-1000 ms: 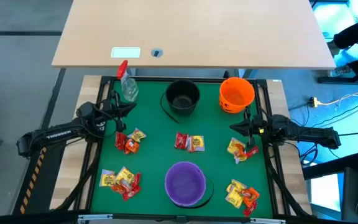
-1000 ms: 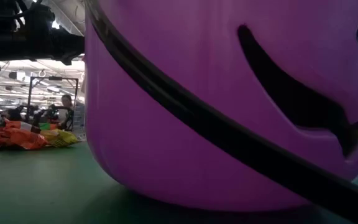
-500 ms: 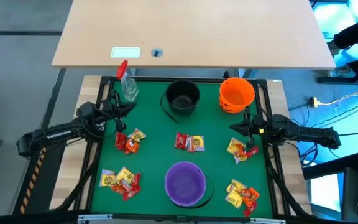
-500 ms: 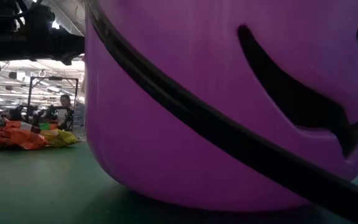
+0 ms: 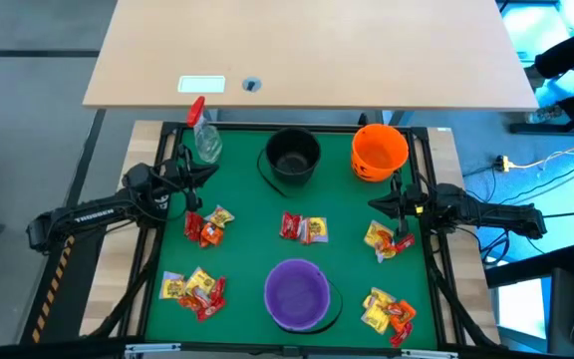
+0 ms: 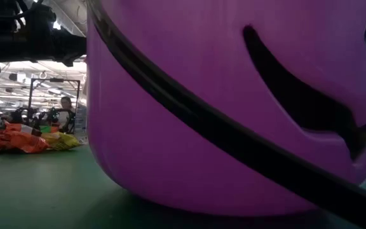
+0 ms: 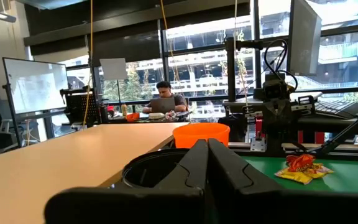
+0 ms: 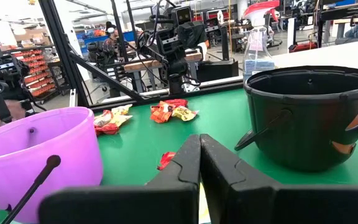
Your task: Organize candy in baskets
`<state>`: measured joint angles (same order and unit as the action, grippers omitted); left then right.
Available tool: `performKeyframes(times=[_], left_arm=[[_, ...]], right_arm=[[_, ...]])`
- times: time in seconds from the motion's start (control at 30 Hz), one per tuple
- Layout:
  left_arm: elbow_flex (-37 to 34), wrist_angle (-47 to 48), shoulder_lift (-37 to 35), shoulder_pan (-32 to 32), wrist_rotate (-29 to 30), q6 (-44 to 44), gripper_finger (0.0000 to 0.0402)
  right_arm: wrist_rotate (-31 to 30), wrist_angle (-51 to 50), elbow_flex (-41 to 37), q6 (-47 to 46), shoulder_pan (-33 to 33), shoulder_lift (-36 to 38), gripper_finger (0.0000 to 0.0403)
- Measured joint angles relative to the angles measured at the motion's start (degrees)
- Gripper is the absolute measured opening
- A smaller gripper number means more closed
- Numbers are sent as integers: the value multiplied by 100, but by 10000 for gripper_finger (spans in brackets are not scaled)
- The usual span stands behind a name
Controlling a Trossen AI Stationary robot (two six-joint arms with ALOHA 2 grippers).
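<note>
Three baskets stand upright on the green mat: a black one (image 5: 292, 155) and an orange one (image 5: 379, 150) at the far side, and a purple one (image 5: 297, 294) near the front, which fills the low view (image 6: 234, 95). Candy packets, yellow and red, lie in piles on the mat at the left (image 5: 207, 225), middle (image 5: 304, 228), right (image 5: 387, 239), front left (image 5: 193, 289) and front right (image 5: 387, 311). My left gripper (image 5: 207, 172) hovers shut at the mat's left edge, my right gripper (image 5: 373, 204) shut at the right edge. Both are empty (image 7: 207, 144) (image 8: 199, 138).
A clear spray bottle with a red trigger (image 5: 203, 135) stands at the mat's far left corner. A black frame (image 5: 427, 150) borders the mat. A tan tabletop (image 5: 307, 50) lies beyond. A person sits far off in the room (image 7: 165, 99).
</note>
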<state>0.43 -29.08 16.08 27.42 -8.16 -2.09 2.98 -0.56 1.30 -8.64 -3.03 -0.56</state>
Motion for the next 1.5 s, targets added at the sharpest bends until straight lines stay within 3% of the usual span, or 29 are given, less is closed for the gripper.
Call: performKeyframes(times=[0.67,0.73,1.03,1.3,1.5], left_arm=[[67,-209,4,-2,70,173,1],[281,125,2,-2,76,161,2],[1600,3437,687,-161,429,423,28],[1637,3561,1166,-528,1272,1242,43],[1637,3638,1311,-551,1040,1425,46]], right_arm=[[0,0,0,0,0,-1,10],[0,-1,0,0,1,-1,10],[0,0,1,0,1,-1,10],[0,-1,0,0,1,-1,10],[0,-2,0,0,2,-1,10]])
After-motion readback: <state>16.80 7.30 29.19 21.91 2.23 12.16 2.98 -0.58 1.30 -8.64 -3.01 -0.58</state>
